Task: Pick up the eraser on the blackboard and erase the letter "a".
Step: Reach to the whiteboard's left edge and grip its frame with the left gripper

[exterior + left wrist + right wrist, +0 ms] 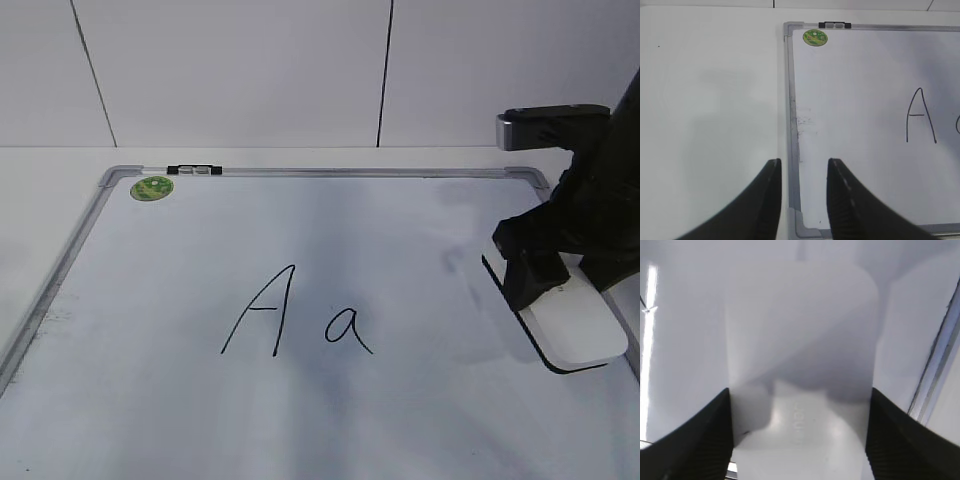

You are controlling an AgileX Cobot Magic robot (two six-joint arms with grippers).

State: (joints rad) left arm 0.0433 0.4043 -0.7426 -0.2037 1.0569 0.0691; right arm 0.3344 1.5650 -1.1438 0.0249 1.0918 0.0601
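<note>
1. Over the right edge of the large white dry-erase blackboard with its grey metal frame (320, 172), straddling the white rounded-rectangular plastic eraser with a black felt underside (578, 330): the black right gripper (565, 278), fingers down either long side of the block.
2. Seen from the right wrist: dark ribbed fingers (700, 440) flanking the eraser (800, 390) left and right, gripping it by its edges. The block is lifted, held above the board.
3. Running front to back along the board's right frame rail (935, 370), the eraser's long axis; faint raised grey lettering on its top face, black felt showing as a thin dark rim at the near end.
4. Lying to the left of the eraser, near the board's middle and well apart from it: the small handwritten lowercase letter "a" in thin black marker (347, 328), intact, just beside a taller pointed capital "A" (262, 310) farther left. Coming sweep likely leftward, stopping short of the capital.
5. Hovering at the board's near left corner, fingers parted and holding nothing: the black left gripper (802, 200), much farther from eraser and letter than the right.
6. Also on the board: a round green sticker (152, 187) and a small black-and-silver clip (194, 170) at the far left corner.
</note>
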